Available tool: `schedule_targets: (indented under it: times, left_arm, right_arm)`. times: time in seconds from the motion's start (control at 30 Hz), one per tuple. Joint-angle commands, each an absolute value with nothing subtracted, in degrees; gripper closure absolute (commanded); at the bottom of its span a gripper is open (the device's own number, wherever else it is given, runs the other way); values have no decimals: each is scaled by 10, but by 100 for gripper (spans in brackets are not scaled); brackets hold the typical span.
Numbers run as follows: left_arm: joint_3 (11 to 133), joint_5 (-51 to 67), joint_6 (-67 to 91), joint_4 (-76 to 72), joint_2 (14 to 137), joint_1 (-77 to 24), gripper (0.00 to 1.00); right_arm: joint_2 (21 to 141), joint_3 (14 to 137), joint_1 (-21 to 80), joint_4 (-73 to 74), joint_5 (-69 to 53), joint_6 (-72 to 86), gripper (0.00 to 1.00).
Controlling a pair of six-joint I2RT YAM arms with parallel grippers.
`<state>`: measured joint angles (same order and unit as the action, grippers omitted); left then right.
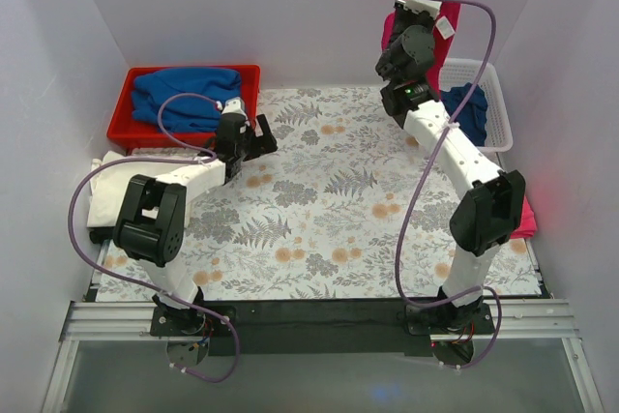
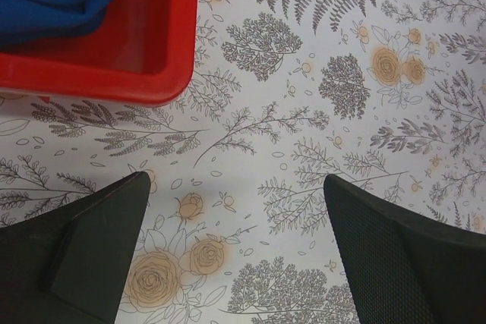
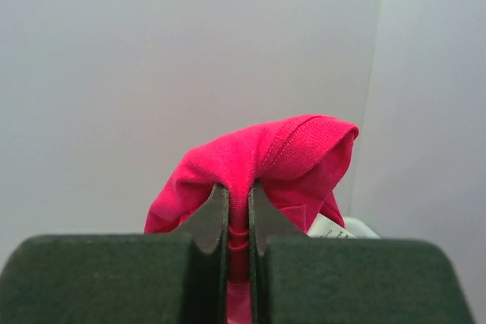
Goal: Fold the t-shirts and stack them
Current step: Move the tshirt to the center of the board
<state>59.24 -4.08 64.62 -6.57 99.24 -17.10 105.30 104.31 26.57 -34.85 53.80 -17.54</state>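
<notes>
My right gripper (image 3: 238, 195) is shut tight on a fold of the crimson t-shirt (image 3: 266, 157). It is prob. near the collar, bec. the white neck label (image 3: 328, 227) hangs just beside my fingers. I hold it high over the white basket (image 1: 498, 103) at the far right corner, so the cloth can hang free & come clear of the blue t-shirt (image 1: 469, 113) lying in that basket. In the top view the shirt hangs behind my wrist, so how much is out I cannot tell.

My left gripper (image 2: 235, 187) has its jaws wide, nothing betw. them. It is low over the floral table cover (image 2: 319, 149), just beside the red tray (image 2: 152, 73) that holds a second blue t-shirt (image 1: 184, 94). I judge it waits near the middle to take a second corner, bec. spreading flat needs both grippers.

A cream t-shirt (image 1: 111, 186) lies at the left edge, a pink t-shirt (image 1: 527, 220) at the right. Folding of the crimson one is not yet begun.
</notes>
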Motion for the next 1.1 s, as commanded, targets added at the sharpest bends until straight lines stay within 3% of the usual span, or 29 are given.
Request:
schedule_targets:
  times: [0.0,0.3,0.5,0.7,0.93,1.07]
  left_arm:
    - [579,-39,655,-74,947,-174,2]
    - [553,-45,672,-75,914,-174,2]
    - [532,-90,698,-60,878,-174,2]
    - [498,-144,722,-49,835,-174,2]
    - [485,-130,726,-47,831,-174,2]
    - [481,-120,737,-47,831,-174,2]
  right_arm:
    - [989,1036,299,-427,471,-237,99]
    - [926,1035,413,-418,430,-353,99]
    - [855,955,506,-410,458,-380,99]
    - [760,803,575,-411,551,-317,99]
    - [690,519,506,-416,713,-155,99]
    - [709,401,483,-410,737,-72,99]
